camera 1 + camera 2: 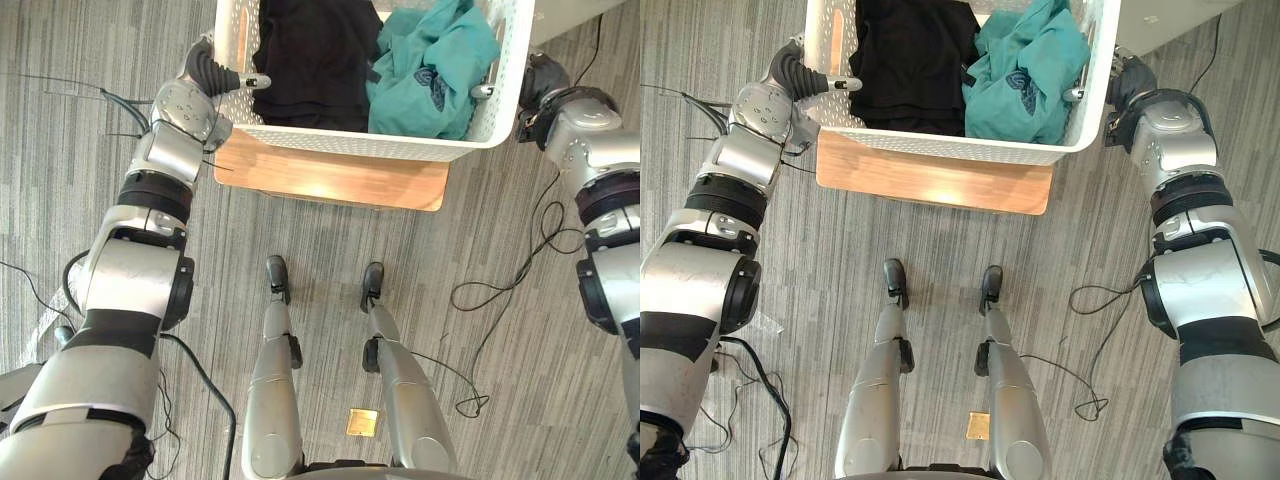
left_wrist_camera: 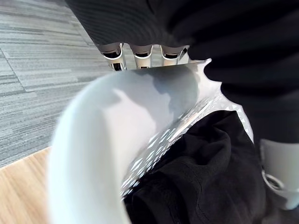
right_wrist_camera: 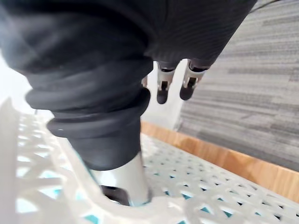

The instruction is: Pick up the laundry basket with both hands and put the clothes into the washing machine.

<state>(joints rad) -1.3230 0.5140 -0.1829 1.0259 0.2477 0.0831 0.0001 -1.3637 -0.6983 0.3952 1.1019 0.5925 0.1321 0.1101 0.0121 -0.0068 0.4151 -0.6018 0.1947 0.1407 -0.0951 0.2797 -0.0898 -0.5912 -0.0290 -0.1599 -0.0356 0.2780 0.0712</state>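
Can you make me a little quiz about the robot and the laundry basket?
1. True or false: the white perforated plastic laundry basket holds just one garment.
2. Which lies nearer the robot's right hand? A: the black garment. B: the teal garment.
3. Fill in: the left hand grips the basket's rim with its thumb ___ the basket.

Key: 1 false, it holds two. 2 B. 3 inside.
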